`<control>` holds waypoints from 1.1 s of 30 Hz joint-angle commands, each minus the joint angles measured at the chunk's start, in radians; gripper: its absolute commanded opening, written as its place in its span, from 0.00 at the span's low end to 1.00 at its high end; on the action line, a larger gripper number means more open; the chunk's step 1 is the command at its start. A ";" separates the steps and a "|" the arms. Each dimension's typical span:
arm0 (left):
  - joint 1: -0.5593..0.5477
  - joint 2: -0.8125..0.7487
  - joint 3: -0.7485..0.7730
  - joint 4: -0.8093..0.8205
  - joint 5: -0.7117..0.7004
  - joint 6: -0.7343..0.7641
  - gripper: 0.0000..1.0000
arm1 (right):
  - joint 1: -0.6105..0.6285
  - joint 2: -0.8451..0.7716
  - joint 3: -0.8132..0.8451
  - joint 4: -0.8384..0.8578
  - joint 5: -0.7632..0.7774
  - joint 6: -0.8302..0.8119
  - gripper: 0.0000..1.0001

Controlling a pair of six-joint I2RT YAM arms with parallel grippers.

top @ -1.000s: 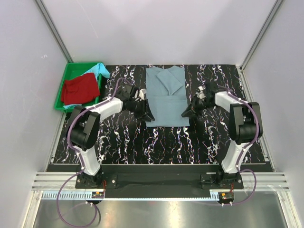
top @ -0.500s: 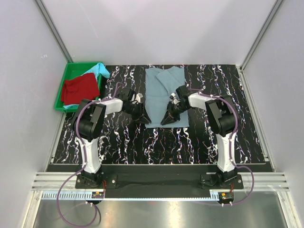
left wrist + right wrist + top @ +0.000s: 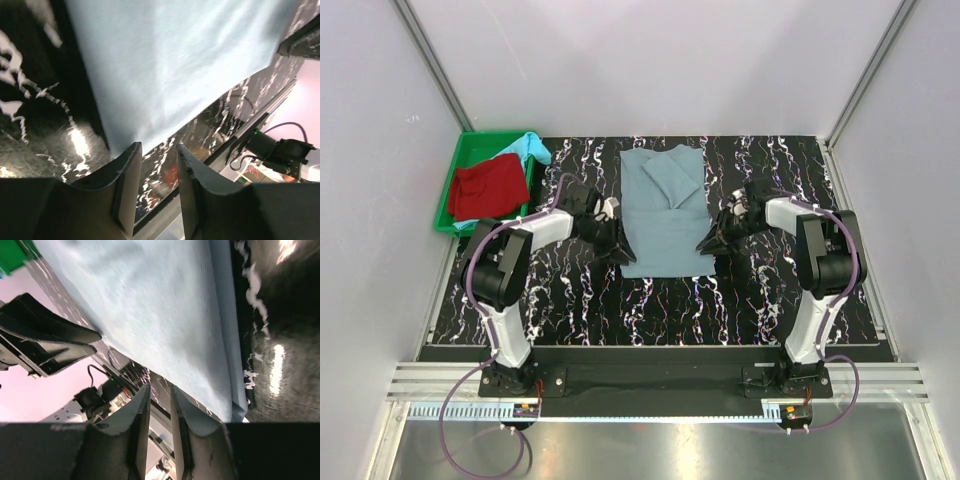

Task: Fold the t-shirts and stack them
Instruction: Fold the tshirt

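While left pincer (image 3: pixel 158 150) and right pincer (image 3: pixel 160 390) sit parted, empty, beside near hem corners of grey-blue t-shirt (image 3: pixel 665 215), flat on bench (image 3: pixel 570 300) | we'd pinch both corners together, lift evenly, fold toward collar.

Three soft cloth shirts: one dusty grey-blue t-shirt (image 3: pixel 663 215), one red t-shirt (image 3: pixel 488 190), one light turquoise t-shirt (image 3: pixel 528 148). One green plastic tray (image 3: pixel 470 143).

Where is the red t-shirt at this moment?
In the top view the red t-shirt lies in the green tray at the table's far-left corner. It partly covers the light turquoise t-shirt, well left of the grey-blue t-shirt spread mid-table.
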 commanded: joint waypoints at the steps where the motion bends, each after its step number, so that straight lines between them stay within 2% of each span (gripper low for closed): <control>1: 0.003 -0.010 0.102 0.002 0.013 0.006 0.38 | 0.004 -0.005 0.084 0.011 -0.014 -0.009 0.29; 4: 0.016 0.090 0.208 0.013 0.042 -0.014 0.37 | 0.004 0.075 0.155 0.050 -0.034 0.046 0.26; 5: 0.020 0.118 0.255 0.023 0.043 -0.015 0.37 | 0.002 0.119 0.208 0.058 -0.038 0.060 0.20; 9: 0.049 0.262 0.345 0.097 0.085 -0.075 0.35 | 0.001 0.241 0.359 0.078 -0.048 0.101 0.15; 13: 0.083 0.343 0.406 0.160 0.098 -0.121 0.34 | -0.024 0.343 0.509 0.080 -0.054 0.143 0.14; 23: 0.131 0.452 0.493 0.197 0.121 -0.138 0.34 | -0.127 0.546 0.677 0.086 -0.089 0.155 0.14; 28: 0.131 0.406 0.481 0.198 0.146 -0.146 0.36 | -0.199 0.543 0.714 0.075 -0.092 0.163 0.15; 33: 0.135 0.353 0.506 0.215 0.152 -0.183 0.38 | -0.207 0.413 0.701 0.037 -0.091 0.151 0.18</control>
